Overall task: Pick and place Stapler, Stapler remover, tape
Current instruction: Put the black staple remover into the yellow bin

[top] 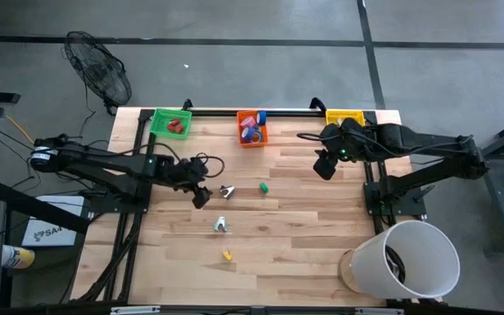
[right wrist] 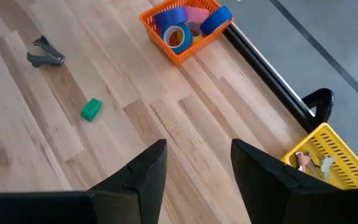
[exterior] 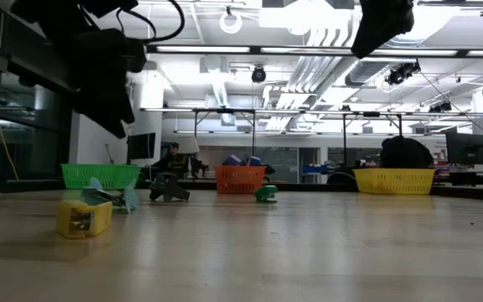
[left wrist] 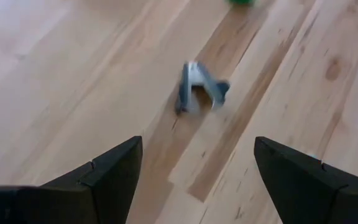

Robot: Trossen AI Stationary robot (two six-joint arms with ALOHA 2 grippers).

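My left gripper (top: pixel 201 196) is open and hovers over the table just left of a dark staple remover (top: pixel 227 191), which lies on the wood between and beyond the fingers in the left wrist view (left wrist: pixel 201 90). My right gripper (right wrist: pixel 197 146) is open and held above the table between the orange bin and the yellow bin (top: pixel 345 116). The tape rolls (right wrist: pixel 182 28), blue, purple and pink, lie in the orange bin (top: pixel 252 129). A second, bluish staple remover (top: pixel 221 226), a small green stapler (top: pixel 263 186) and a small yellow stapler (top: pixel 227 255) lie on the table.
A green bin (top: pixel 171 122) with red pieces stands at the far edge, left of the orange bin. A large white bucket (top: pixel 405 258) stands at the near right corner. Bare wood lies between the objects and the right arm (top: pixel 427 144).
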